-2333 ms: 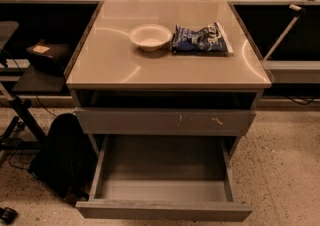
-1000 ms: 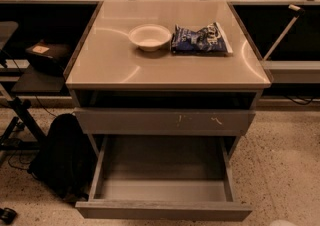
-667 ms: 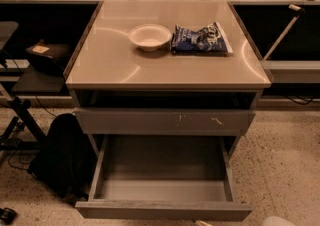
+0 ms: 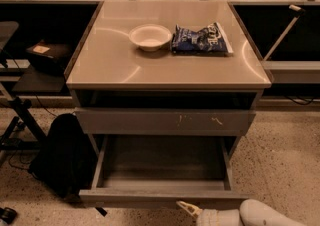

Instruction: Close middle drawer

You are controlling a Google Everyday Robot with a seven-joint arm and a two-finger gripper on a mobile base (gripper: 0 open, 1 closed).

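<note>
Camera view shows the middle drawer point(image 4: 150, 198) pulled well out at lower centre, beneath the scratched drawer front point(image 4: 125, 121). Our gripper point(image 4: 192, 211) sits at the bottom edge of the frame, just in front of the drawer's plain face and right of its middle. Whether it is released or clenched we cannot tell. We judge this the pushing step — next we must keep pushing that face straight in.

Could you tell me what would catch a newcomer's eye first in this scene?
The middle drawer stands pulled far out at the foot of the cabinet, its grey tray open to view. The gripper shows at the bottom edge, just in front of the drawer's front panel. On the cabinet top, a white bowl sits beside a blue snack bag.
</note>
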